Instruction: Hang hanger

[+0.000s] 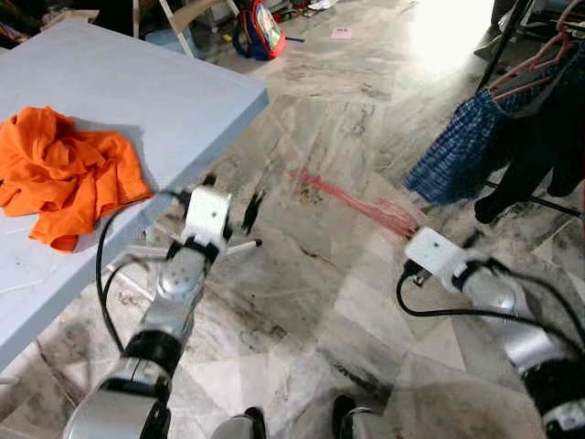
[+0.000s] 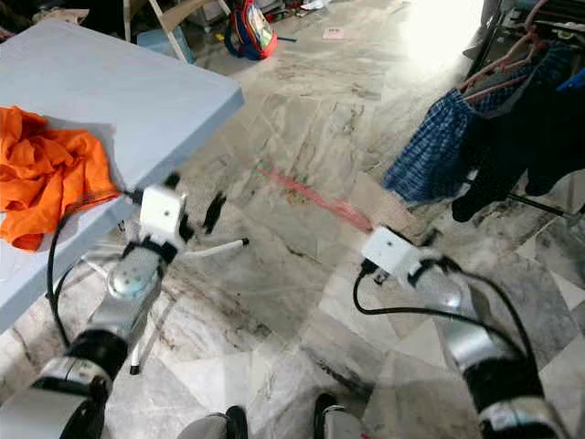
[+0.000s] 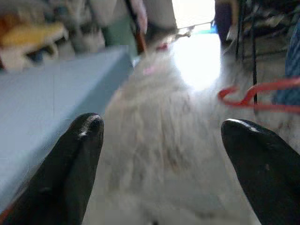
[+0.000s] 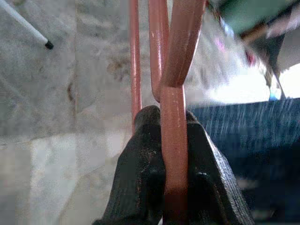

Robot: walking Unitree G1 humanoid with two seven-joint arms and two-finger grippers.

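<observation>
- Right end effector [image 4: 173, 187] clenched on red hanger [image 4: 174, 117], held over marble floor [image 1: 302, 274].
- Left end effector [image 3: 161, 154] released, beside blue worktop [image 1: 137, 82].

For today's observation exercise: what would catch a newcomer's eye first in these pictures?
A crumpled orange shirt on the pale blue table at the left. Then the red hanger, blurred over the marble floor, clamped in the right gripper, pointing away from clothes hanging at the right.

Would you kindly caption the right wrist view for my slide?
Right gripper shut on a red hanger above the marble floor, blue plaid garment beside.
</observation>
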